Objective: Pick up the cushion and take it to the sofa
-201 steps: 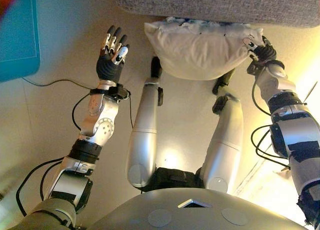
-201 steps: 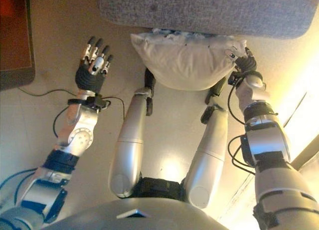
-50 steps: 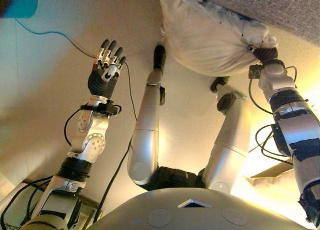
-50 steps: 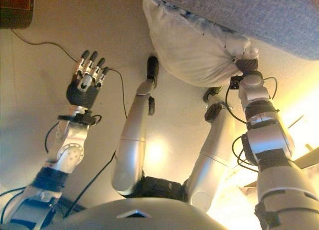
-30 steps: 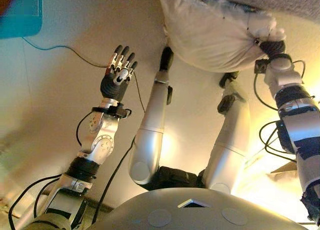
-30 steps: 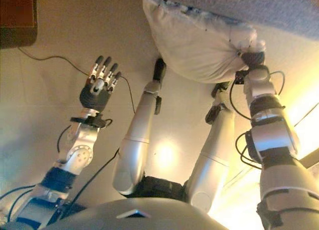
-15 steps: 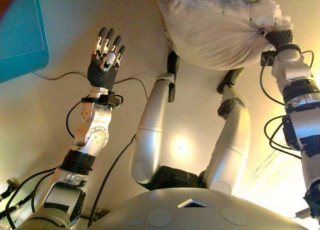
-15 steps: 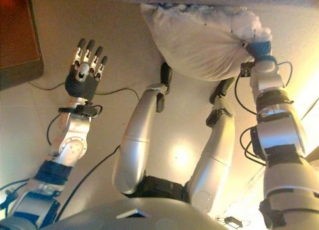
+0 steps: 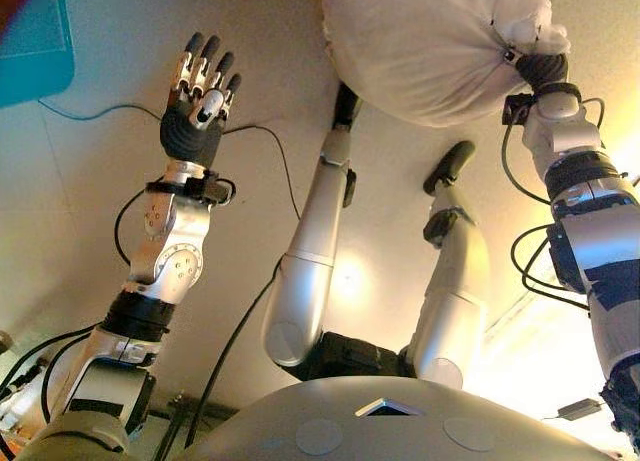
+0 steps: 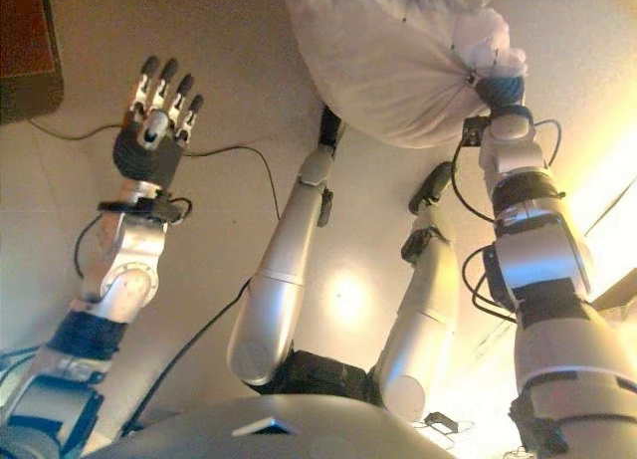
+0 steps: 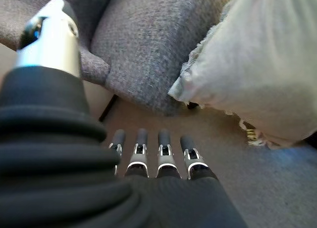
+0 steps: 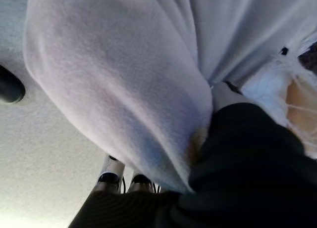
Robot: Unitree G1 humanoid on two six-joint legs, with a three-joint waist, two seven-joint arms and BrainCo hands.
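Your left hand [image 9: 197,111] is raised over the floor [image 9: 80,211], fingers [image 11: 147,151] straight, empty. Your right hand [image 9: 538,73] has its fingers bunched round a corner of the one white cushion [image 9: 425,51], hanging clear of the floor. One grey sofa [image 11: 143,45] lies beyond.

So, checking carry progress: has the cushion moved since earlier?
Cannot tell: the whole view shifted and the sofa left the eye views; cushion stays in the right hand.
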